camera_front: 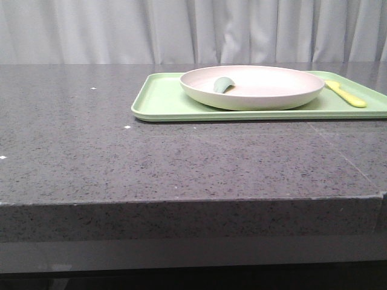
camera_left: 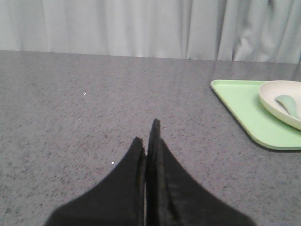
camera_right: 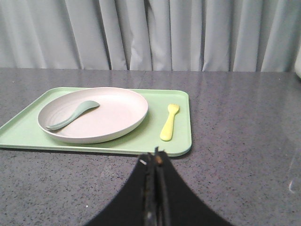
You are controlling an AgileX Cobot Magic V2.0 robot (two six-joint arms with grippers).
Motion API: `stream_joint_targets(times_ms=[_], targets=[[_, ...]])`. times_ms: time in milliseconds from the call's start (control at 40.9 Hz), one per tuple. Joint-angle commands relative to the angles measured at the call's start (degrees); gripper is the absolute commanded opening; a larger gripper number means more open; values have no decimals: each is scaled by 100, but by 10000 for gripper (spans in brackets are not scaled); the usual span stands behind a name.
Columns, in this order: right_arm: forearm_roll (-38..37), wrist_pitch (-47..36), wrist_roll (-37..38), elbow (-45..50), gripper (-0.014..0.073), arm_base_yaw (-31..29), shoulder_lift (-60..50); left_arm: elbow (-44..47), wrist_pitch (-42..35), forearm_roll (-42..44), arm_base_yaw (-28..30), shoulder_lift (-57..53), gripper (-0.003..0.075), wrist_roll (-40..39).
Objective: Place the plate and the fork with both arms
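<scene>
While both pairs of fingers are clenched on nothing and hang over bare tabletop [camera_front: 181,163], the plate and fork already lie on the tray, so the step in hand looks like the final drawing back. The right fingers [camera_right: 154,162] sit pressed together just short of the near rim of the green tray [camera_right: 94,147], pointing between the plate and the fork. The left fingers [camera_left: 148,141] are likewise closed, well apart from the tray, whose corner shows off to one side in that wrist view. The fork [camera_right: 169,122] lies flat on the tray just beside the plate [camera_right: 117,113], apart from its rim, handle toward the right arm. A green spoon [camera_right: 73,114] rests inside the plate. To do this well, I judge the right fingers should stay closed and keep clear of the fork's narrow handle, since it already lies on the tray. The left should keep clear of the plate's near rim, leaving it level so the spoon does not slide.
</scene>
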Motion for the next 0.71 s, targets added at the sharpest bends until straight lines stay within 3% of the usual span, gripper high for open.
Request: stream_joint_targets(times_ms=[0, 293, 562, 685], targets=[[-12, -482, -40, -137, -67, 15, 72, 193, -508, -87, 273, -261, -18, 42], [-12, -482, -40, -137, -67, 15, 72, 1310, -1083, -334, 881, -998, -18, 42], [-12, -465, -40, -137, -67, 15, 72, 1988, -1967, -360, 936, -1010, -18, 42], [-12, -465, -40, -137, -67, 15, 72, 1989, -1951, -360, 936, -1010, -18, 42]])
